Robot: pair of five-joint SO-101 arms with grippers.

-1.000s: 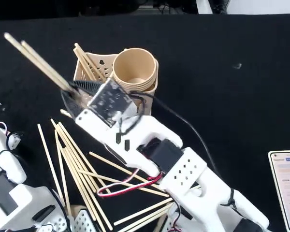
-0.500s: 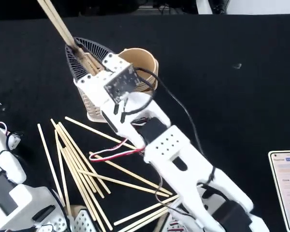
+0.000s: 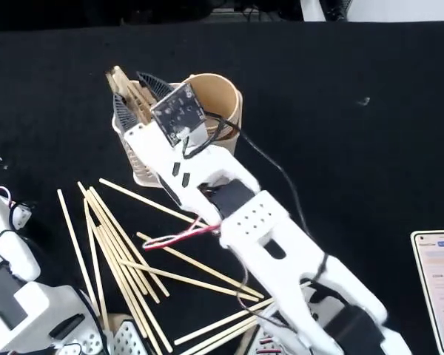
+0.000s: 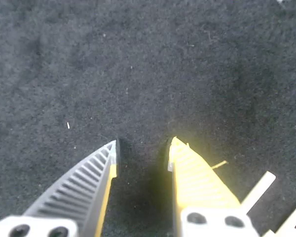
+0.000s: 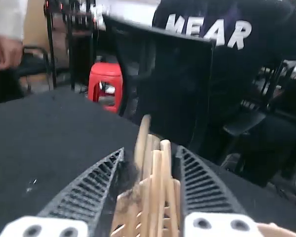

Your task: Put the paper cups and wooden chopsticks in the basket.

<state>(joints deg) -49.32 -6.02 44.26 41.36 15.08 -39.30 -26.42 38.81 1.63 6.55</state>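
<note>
My right gripper hangs over the pale basket at the back left of the table, open. A bundle of wooden chopsticks stands in the basket between its fingers, short ends poking up. In the right wrist view the same chopsticks rise between the dark ribbed fingers of the gripper. Stacked paper cups sit in the basket's right side. Several loose chopsticks lie scattered on the black cloth in front. My left gripper is open just above bare cloth, with chopstick ends beside it.
The left arm's white body sits at the near left corner. A phone lies at the right edge. The right arm's red and black cables hang above the loose chopsticks. People and chairs stand in the room behind.
The right arm moved the chopstick bundle sideways over the basket and slightly down. The sticks then slid down into the basket; only short ends now stick out above the fingers.
</note>
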